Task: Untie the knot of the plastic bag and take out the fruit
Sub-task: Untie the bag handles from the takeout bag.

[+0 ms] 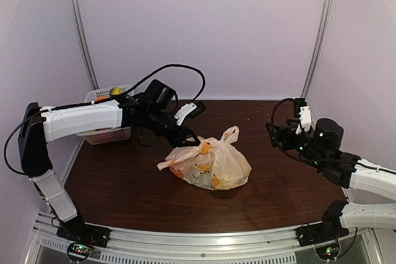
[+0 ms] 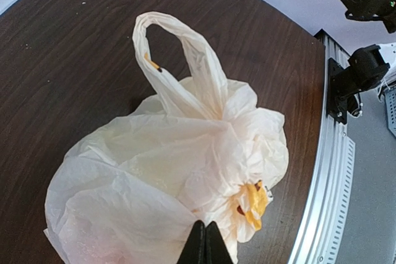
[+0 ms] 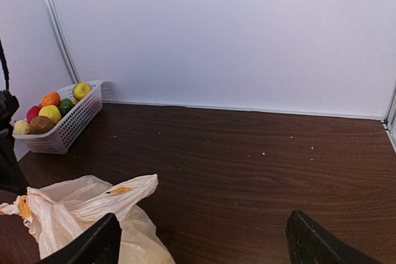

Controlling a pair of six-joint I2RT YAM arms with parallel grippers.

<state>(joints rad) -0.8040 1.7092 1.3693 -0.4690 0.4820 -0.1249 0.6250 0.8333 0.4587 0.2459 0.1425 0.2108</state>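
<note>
The cream plastic bag [image 1: 213, 166] lies crumpled on the middle of the dark table. One handle loop [image 2: 179, 54] stands up on its far right side. The knot [image 2: 250, 201] is a small twisted bunch with orange print, also visible from above [image 1: 203, 148]. My left gripper [image 2: 205, 234] is shut, its tips pinching a fold of the bag just beside the knot. My right gripper [image 3: 204, 248] is wide open and holds nothing, right of the bag [image 3: 68, 211] and apart from it. The crinkled plastic hides the fruit inside the bag.
A white slotted basket [image 3: 71, 125] holding several toy fruits stands at the table's far left corner, partly behind my left arm [image 1: 86, 120]. White walls close in the table on three sides, and a metal rail [image 1: 204, 239] runs along the near edge.
</note>
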